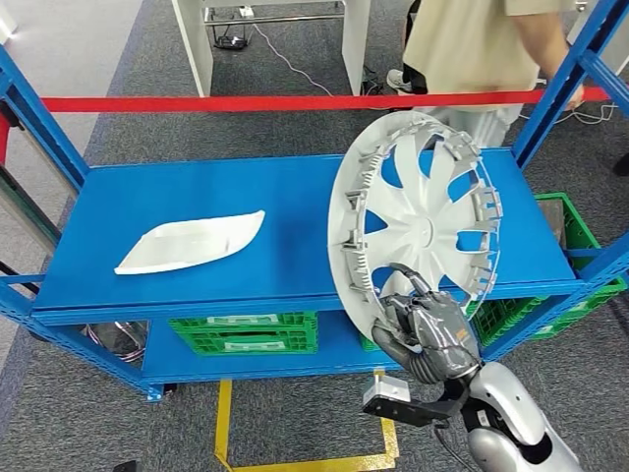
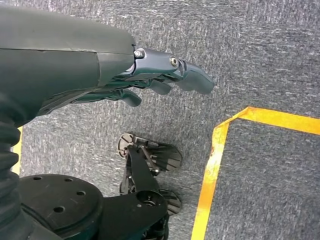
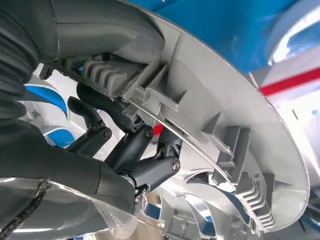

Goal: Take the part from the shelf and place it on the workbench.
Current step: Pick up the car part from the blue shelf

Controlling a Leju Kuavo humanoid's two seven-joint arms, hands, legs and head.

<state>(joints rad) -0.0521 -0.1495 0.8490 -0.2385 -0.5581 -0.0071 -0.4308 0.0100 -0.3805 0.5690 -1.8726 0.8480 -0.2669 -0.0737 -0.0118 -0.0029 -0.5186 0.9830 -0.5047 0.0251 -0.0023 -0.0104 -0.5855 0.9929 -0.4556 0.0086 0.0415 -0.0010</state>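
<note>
**Wheel cover gripped at its lower rim, tilted up off the shelf**

The right robot hand (image 1: 428, 332) is clamped on the lower rim of the wheel cover (image 1: 416, 221), fingers (image 3: 130, 150) curled inside the ribbed edge. The cover stands steeply tilted above the hand, over the blue shelf (image 1: 222, 197), probably so it clears the shelf lip. Well to the side of the hand lies a white trim panel (image 1: 189, 242). The left robot hand (image 2: 162, 77) hangs over the floor, fingers extended, holding nothing.

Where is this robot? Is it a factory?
Probably a workshop or test area set up like a car-parts store: a blue metal shelf holds a white hubcap, green crates sit below, and yellow tape marks the grey carpet.
</note>
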